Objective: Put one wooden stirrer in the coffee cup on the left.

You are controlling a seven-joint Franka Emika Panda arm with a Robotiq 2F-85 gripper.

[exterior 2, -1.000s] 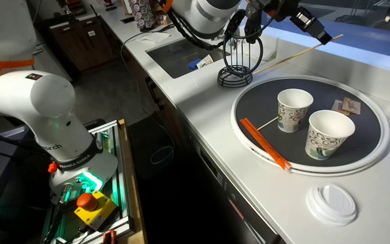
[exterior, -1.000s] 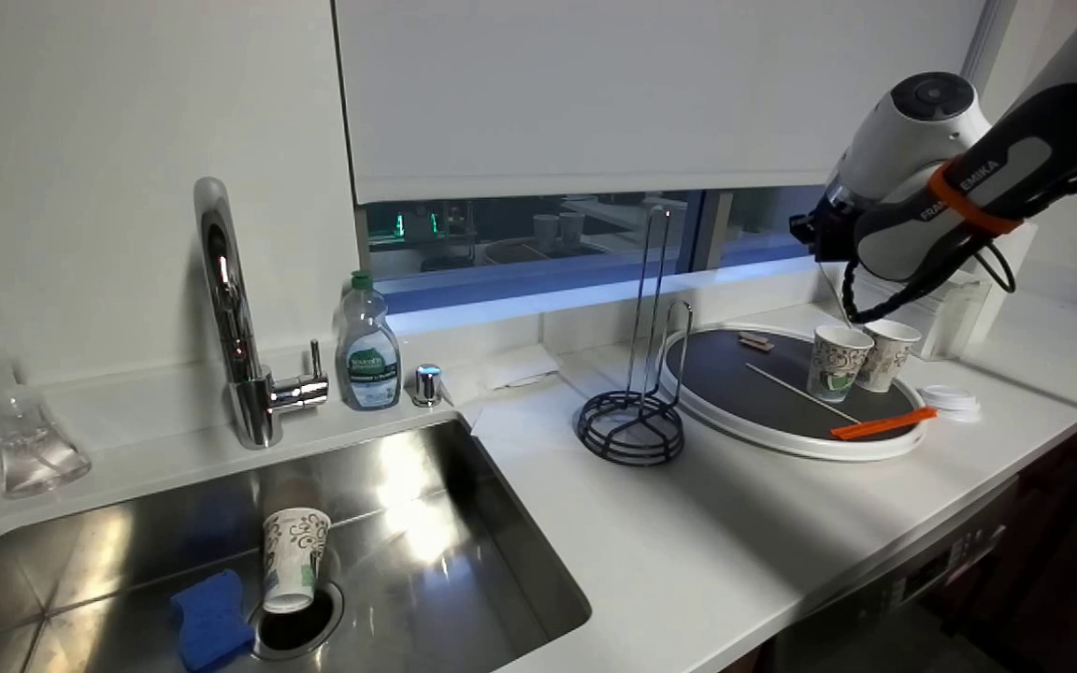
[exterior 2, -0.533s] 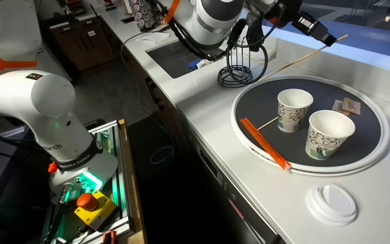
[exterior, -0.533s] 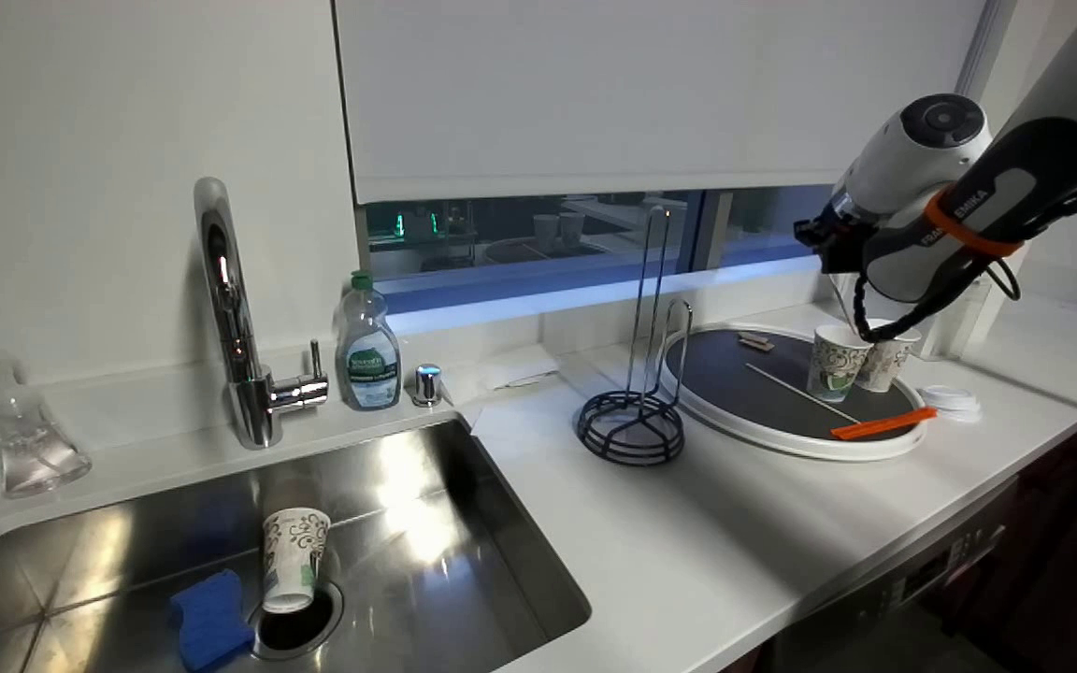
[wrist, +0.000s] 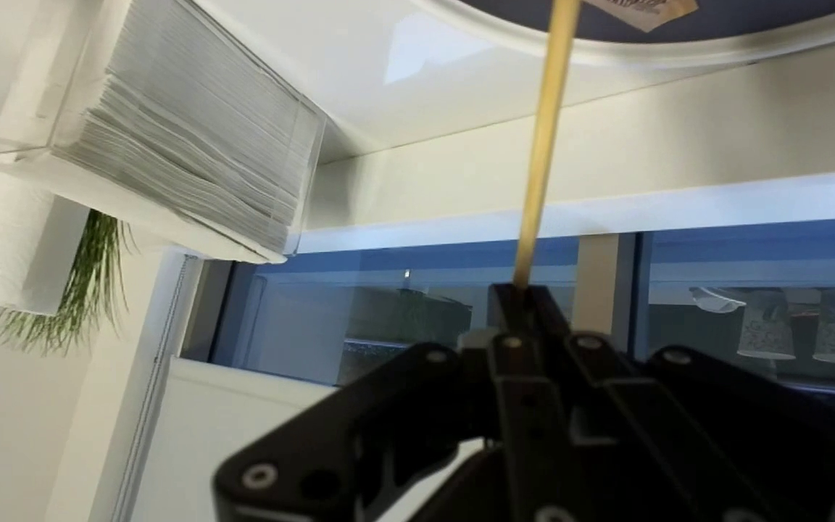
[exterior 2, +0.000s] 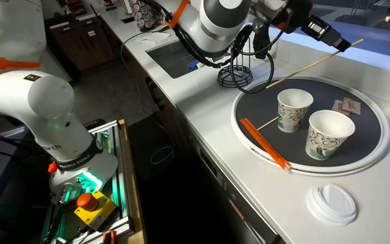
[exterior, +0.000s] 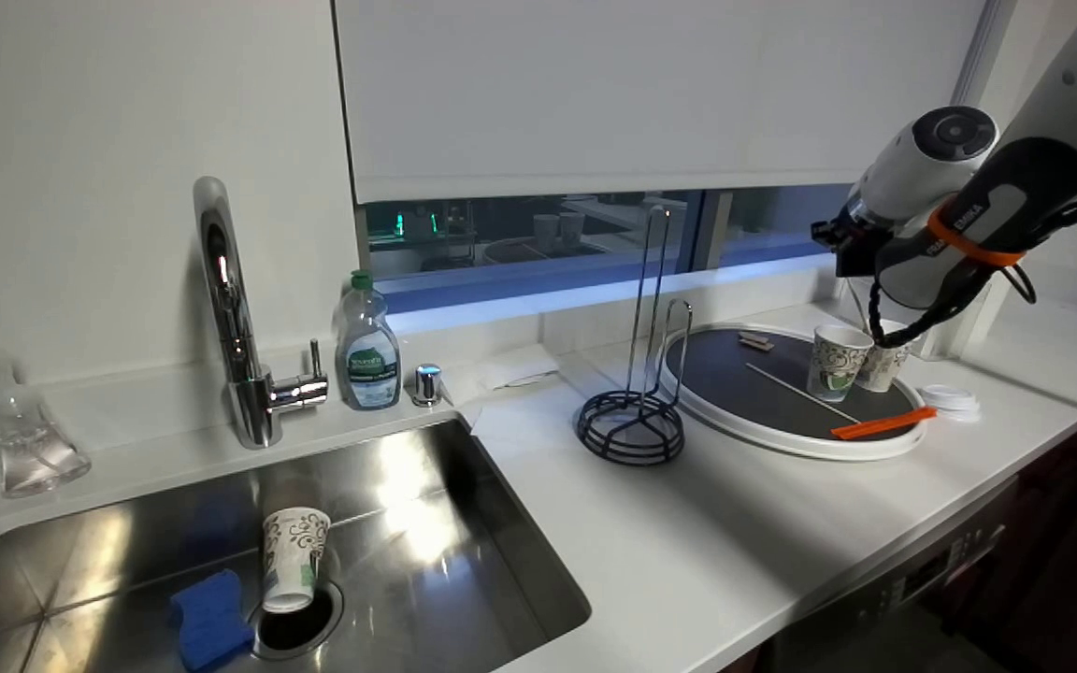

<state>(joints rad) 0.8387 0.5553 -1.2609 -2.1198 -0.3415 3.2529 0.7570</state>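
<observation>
My gripper (exterior 2: 343,44) is shut on a long wooden stirrer (exterior 2: 303,68), which slants through the air above the far part of the round dark tray (exterior 2: 387,132). The wrist view shows the stirrer (wrist: 544,145) pinched between the fingertips (wrist: 522,293). Two patterned paper cups stand upright on the tray: a left cup (exterior 2: 294,110) and a right cup (exterior 2: 329,134) in this exterior view. They also show side by side in an exterior view (exterior: 838,365). The held stirrer is apart from both cups. Another stirrer (exterior: 796,391) lies on the tray, partly hidden by the left cup in an exterior view (exterior 2: 267,123).
An orange wrapper (exterior 2: 264,144) lies across the tray rim. Sugar packets (exterior 2: 350,105) lie on the tray. White lids (exterior 2: 332,204) sit on the counter. A wire stand (exterior: 630,428) stands between tray and sink. A napkin holder (wrist: 193,123) is by the window.
My gripper has moved to the right in both exterior views, carrying the stirrer. The stirrer's lower end has shifted from beside the wire stand to over the tray's far edge.
</observation>
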